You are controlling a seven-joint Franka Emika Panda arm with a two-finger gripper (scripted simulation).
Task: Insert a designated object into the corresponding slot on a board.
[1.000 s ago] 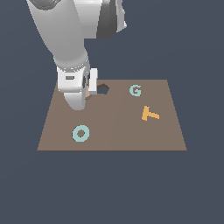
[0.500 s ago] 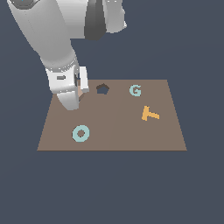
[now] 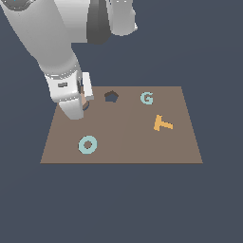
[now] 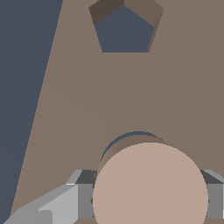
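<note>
The pinkish-tan round disc (image 4: 150, 186) fills the near part of the wrist view, and my gripper (image 4: 150, 196) is shut on it, with a grey finger (image 4: 84, 192) on each side. Just past the disc's edge shows a dark arc of the round slot (image 4: 131, 136), cut in the brown board (image 4: 87, 96). In the exterior view the gripper (image 3: 79, 107) hangs low over the board (image 3: 128, 142) at its far corner on the exterior view's left. Only a sliver of the disc (image 3: 83, 98) shows there, and the slot is mostly hidden behind the hand.
A dark pentagon hole (image 3: 111, 96) (image 4: 124, 30) lies just beyond the gripper. On the board also lie a pale teal "G" (image 3: 146, 98), an orange "T" (image 3: 163, 124) and a pale teal ring "O" (image 3: 88, 144). The arm's bulk rises above the board's far corner on the exterior view's left.
The gripper has shifted a little toward the exterior view's left and sunk closer to the board, still carrying the disc. The loose letters have not moved.
</note>
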